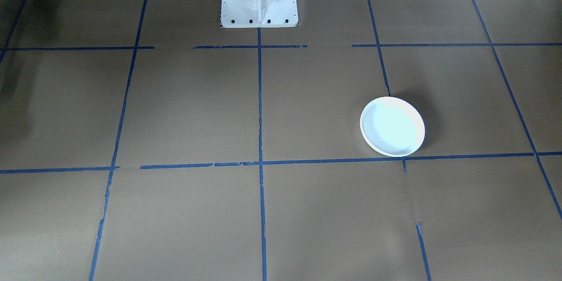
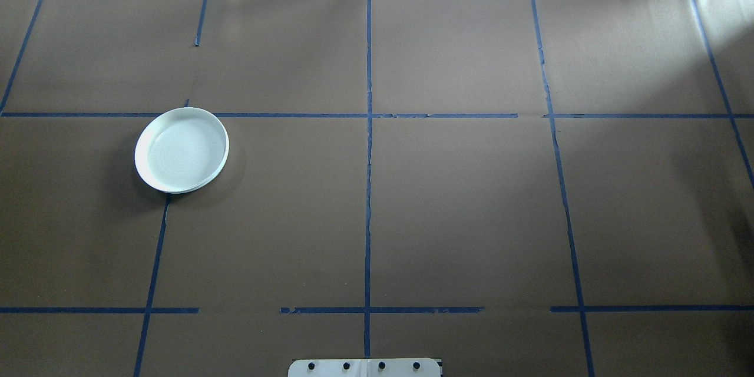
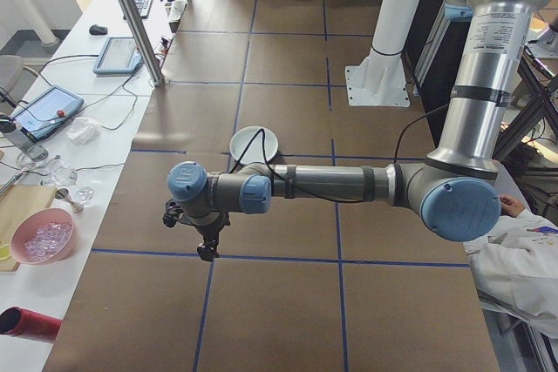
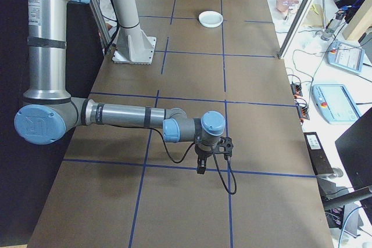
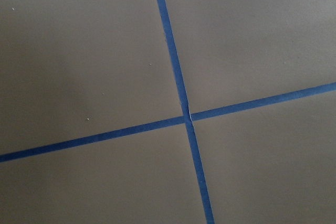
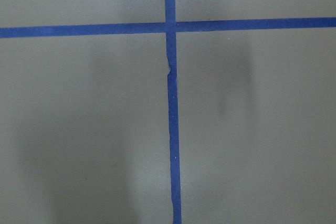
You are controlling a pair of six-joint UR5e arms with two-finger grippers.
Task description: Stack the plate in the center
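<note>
A single white plate (image 2: 181, 149) lies flat on the brown table, on the robot's left side, beside a blue tape crossing; it also shows as the plate (image 1: 392, 126), (image 3: 254, 144), (image 4: 210, 18). My left gripper (image 3: 207, 253) hangs over the table end, well short of the plate, pointing down; I cannot tell whether it is open or shut. My right gripper (image 4: 201, 169) hangs over the opposite table end, far from the plate; I cannot tell its state either. Both wrist views show only brown paper and tape lines, with no fingers.
Blue tape lines (image 2: 369, 188) divide the brown table into squares. The white robot pedestal (image 1: 259, 0) stands at the table's near-robot edge. A side bench holds tablets and a pink bowl (image 3: 42, 237). A person's white sleeve (image 3: 523, 263) is at the lower right of the left side view.
</note>
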